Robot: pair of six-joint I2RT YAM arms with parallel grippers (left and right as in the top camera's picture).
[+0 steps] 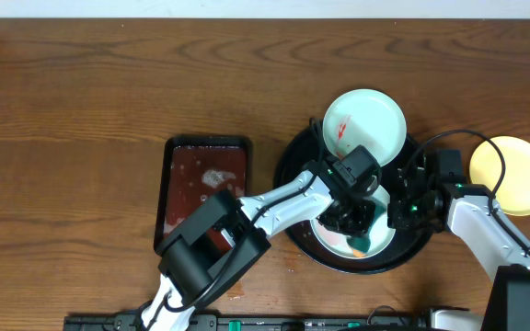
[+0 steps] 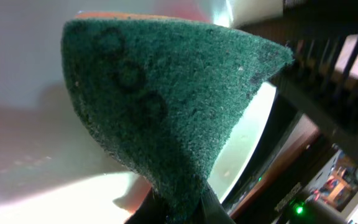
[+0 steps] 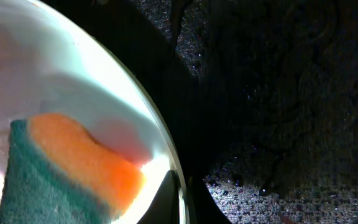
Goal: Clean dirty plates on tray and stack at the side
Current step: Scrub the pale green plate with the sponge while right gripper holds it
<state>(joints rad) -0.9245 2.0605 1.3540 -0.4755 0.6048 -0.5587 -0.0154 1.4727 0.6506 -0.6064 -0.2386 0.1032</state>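
A large black round tray (image 1: 293, 165) holds two pale mint plates. One plate (image 1: 371, 124) with a red smear leans on the tray's far rim. The other plate (image 1: 380, 246) lies in the tray under both grippers. My left gripper (image 1: 352, 221) is shut on an orange and green sponge (image 2: 160, 106) pressed on this plate. My right gripper (image 1: 396, 213) is shut on this plate's rim (image 3: 166, 155), one finger inside and one outside. The sponge also shows in the right wrist view (image 3: 67, 168). A pale yellow plate (image 1: 513, 175) lies on the wood tabletop to the right.
A dark red-brown rectangular tray (image 1: 205, 188) with wet residue sits left of the black tray. The left arm reaches across it. The brown wood tabletop (image 1: 81, 110) stretches left and back.
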